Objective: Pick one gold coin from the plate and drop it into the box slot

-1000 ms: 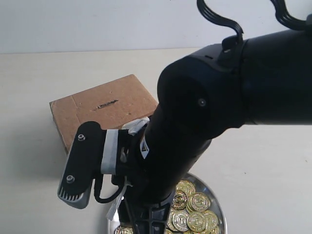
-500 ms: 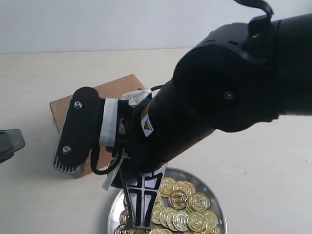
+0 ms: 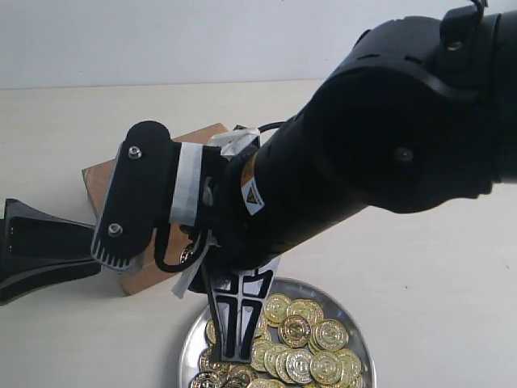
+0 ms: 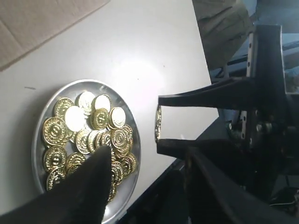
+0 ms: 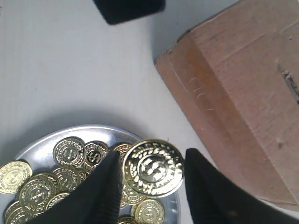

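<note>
Above the near plate [image 4: 34, 154], my right gripper [image 4: 159, 122] pinches one gold coin [image 5: 153, 168] by its rim. The left gripper [image 3: 60, 255], jaws spread and empty, is moving in, left of the box [image 5: 243, 93]. My worry is that the edge-only grip lets the coin swivel or slip and miss the narrow slot [image 5: 291, 87]. I count one box, one slot, one plate, one lifted coin and roughly two dozen heaped coins, too overlapped to tally exactly.

Right arm [image 3: 388, 145] and its wrist camera [image 3: 133, 194] overhanging most of the box [image 3: 101, 182], slot [image 5: 290, 84] itself hidden in the exterior view, right gripper [image 5: 152, 158] with clamped gold coin [image 5: 152, 170] blocking the plate [image 5: 42, 148] rim nearest the box, left gripper [image 3: 77, 257] crowding the box's left side, bare table [image 3: 436, 275] clear right of plate.
</note>
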You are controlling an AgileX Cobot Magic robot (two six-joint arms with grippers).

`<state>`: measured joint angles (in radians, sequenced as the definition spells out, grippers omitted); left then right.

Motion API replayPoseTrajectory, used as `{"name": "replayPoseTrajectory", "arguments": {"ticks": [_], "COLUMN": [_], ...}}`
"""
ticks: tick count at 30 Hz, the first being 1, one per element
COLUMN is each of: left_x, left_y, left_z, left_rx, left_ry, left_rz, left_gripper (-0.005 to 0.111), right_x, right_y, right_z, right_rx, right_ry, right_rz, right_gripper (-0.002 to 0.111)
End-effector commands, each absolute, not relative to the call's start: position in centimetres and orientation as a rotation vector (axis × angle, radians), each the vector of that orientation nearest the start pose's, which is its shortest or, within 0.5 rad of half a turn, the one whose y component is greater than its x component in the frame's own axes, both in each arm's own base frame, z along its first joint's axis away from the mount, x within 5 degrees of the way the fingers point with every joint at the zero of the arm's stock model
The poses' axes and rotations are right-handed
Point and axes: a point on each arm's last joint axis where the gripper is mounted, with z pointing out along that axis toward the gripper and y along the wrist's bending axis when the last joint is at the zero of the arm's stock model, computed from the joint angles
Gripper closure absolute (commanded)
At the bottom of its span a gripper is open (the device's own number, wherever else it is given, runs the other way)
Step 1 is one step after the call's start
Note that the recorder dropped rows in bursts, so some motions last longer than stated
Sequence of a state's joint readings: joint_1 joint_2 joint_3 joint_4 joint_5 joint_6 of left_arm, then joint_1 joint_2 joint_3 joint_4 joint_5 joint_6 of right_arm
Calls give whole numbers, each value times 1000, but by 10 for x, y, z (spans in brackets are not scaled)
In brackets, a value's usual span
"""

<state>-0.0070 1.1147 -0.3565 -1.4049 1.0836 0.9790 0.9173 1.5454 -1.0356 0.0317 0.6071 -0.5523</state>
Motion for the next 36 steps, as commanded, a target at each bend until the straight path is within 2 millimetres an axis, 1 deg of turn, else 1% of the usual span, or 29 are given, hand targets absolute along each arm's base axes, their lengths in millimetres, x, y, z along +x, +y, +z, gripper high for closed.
{"name": "replayPoseTrajectory", "arguments": {"ticks": [1,4,8,11,17,21,24,36], "left_x": [154,156,162,168,174,177,179,179], "left_y": [-87,-95,-107,-114,-125,-127,-128,-129], "left_z": [212,207,210,212,207,201,201,203], "left_rx": [170,214,264,297,316,305,283,288], "left_ry": [2329,2358,2334,2332,2375,2402,2378,2353], "left_rz": [-1521,-1545,-1592,-1574,-1538,-1485,-1499,-1523], "left_gripper": [59,59,59,59,59,59,59,59], "right_x": [192,192,193,193,193,193,193,193], "right_y": [253,254,254,254,254,254,254,254], "right_z": [249,250,250,250,250,250,250,251], "right_rx": [-1703,-1691,-1671,-1671,-1664,-1664,-1664,-1659], "right_ry": [1924,1911,1918,1918,1927,1927,1927,1927], "right_rz": [166,169,177,177,180,180,180,183], "right_gripper": [91,91,91,91,91,91,91,91]}}
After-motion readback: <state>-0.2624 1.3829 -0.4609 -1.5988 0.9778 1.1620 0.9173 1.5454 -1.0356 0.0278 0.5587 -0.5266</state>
